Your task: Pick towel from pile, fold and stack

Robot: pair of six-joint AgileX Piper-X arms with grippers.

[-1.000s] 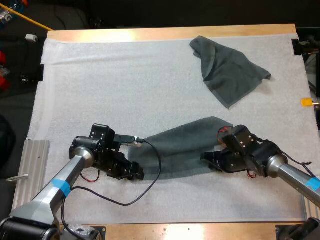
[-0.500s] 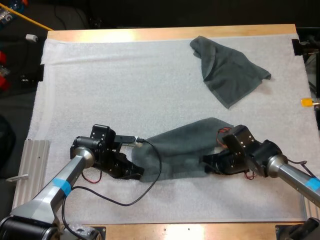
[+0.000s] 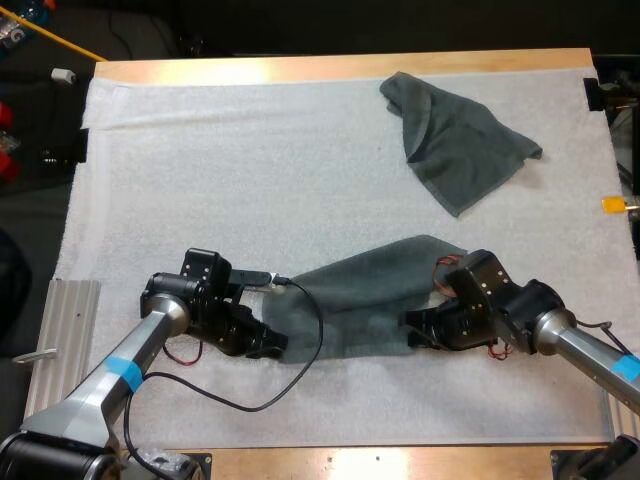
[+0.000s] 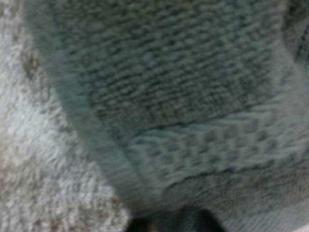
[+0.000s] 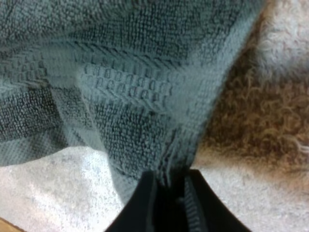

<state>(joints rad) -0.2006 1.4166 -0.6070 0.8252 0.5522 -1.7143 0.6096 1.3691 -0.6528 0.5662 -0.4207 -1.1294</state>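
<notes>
My left arm is reaching in low from the 7 o'clock corner of the table [image 3: 330, 68], forearm angled toward the middle and wrist bent down, so that my left gripper [image 3: 272, 342] is sitting at the 8 o'clock corner of the stretched towel [image 3: 360, 300]. My right arm is coming in from 4 o'clock, also low, with my right gripper [image 3: 412, 335] pointing toward 9 o'clock at the towel's near right corner. In the right wrist view my two black fingers [image 5: 142, 208] are pinching a fold of cloth, pressing on it from both sides. In the left wrist view the hem is running down into dark fingertips that are barely showing, and that gripper too seems to be clamping the cloth. Compared with a second ago, my right gripper is sitting a little nearer the 6 o'clock edge and my left one is about where it was; over the last half second almost nothing is changing. The stretched towel is lying at about 5 o'clock on the white mat [image 3: 250, 180], a dark grey-green band running from 8 o'clock across toward 4 o'clock, with woven ribbing near its hem. A crumpled towel [image 3: 460, 145] of the same colour is lying well apart at 1 o'clock, and it is staying where it was.
</notes>
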